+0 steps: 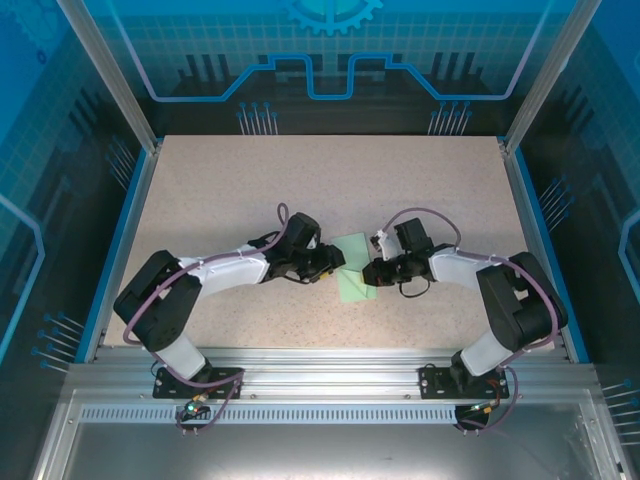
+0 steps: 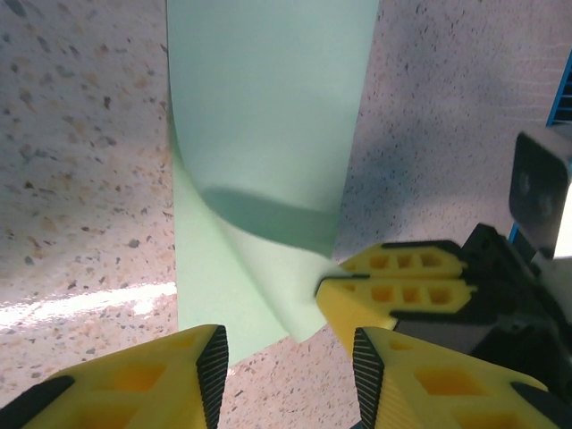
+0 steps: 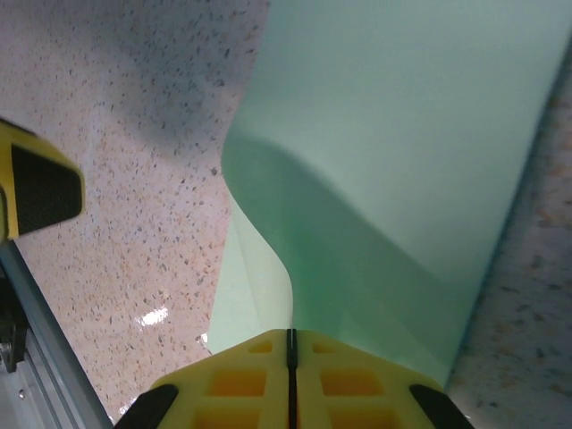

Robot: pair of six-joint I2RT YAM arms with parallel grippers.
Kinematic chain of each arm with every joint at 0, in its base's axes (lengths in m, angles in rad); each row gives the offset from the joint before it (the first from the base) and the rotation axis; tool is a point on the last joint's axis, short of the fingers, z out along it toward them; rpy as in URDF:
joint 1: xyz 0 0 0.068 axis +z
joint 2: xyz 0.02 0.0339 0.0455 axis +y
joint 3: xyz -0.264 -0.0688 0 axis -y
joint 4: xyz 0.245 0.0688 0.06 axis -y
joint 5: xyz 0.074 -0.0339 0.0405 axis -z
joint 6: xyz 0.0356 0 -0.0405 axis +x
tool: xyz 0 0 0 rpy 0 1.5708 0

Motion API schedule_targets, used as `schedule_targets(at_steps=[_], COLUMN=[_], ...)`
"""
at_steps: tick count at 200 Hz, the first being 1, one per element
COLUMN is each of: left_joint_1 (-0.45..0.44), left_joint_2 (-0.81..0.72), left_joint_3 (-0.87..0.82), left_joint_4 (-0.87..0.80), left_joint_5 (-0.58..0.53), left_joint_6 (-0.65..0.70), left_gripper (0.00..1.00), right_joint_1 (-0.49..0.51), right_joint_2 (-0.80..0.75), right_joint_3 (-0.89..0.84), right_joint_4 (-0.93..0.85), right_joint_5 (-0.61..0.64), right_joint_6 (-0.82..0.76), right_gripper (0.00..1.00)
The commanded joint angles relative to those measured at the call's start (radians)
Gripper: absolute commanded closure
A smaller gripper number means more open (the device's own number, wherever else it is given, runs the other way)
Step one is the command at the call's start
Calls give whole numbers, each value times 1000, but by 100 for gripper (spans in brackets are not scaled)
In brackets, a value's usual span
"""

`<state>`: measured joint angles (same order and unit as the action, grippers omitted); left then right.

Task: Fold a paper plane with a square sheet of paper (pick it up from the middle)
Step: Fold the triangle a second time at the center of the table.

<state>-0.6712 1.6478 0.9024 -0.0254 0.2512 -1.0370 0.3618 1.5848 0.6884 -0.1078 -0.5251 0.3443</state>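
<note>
**Near left corner lifted, fold half made: line it up before pressing**

The square sheet of paper (image 1: 353,281) lies at the middle of the table (image 1: 300,180), between the two arms. The near left corner of its top layer is raised off the surface and curls over toward the right in a soft arch, while the rest lies flat. One fold is already made.

The right gripper (image 3: 290,375) has its fingers pressed together on the raised corner of the sheet. In the left wrist view its yellow fingers (image 2: 393,286) pinch the paper near a corner. The left gripper (image 2: 286,375) hovers low just beside the sheet's left side, fingers partly apart and holding nothing.

The step in hand looks like a diagonal corner fold. To do it well, the right arm should carry its corner across low and slowly, so the thin paper rolls rather than buckles. It should lay that corner flap down along the right edge. The left gripper would best pin the flat part so the sheet cannot slide, then press along the bend once the edges meet. Letting go early risks the flap springing back
</note>
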Motion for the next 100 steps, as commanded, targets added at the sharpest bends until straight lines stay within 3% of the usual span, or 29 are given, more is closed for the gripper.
schedule_targets(at_steps=[1, 100], left_joint_1=[-15, -50], left_joint_2=[36, 154], left_joint_3=[36, 107], left_joint_4=[-9, 67], left_joint_5=[15, 21], left_joint_6=[18, -52], left_gripper=[56, 63], right_joint_1=[-37, -78], right_joint_2=[34, 79], right_joint_3=[46, 110], right_joint_4=[-49, -115], right_joint_5=[-60, -142], right_joint_6=[-6, -79], right_gripper=[92, 88])
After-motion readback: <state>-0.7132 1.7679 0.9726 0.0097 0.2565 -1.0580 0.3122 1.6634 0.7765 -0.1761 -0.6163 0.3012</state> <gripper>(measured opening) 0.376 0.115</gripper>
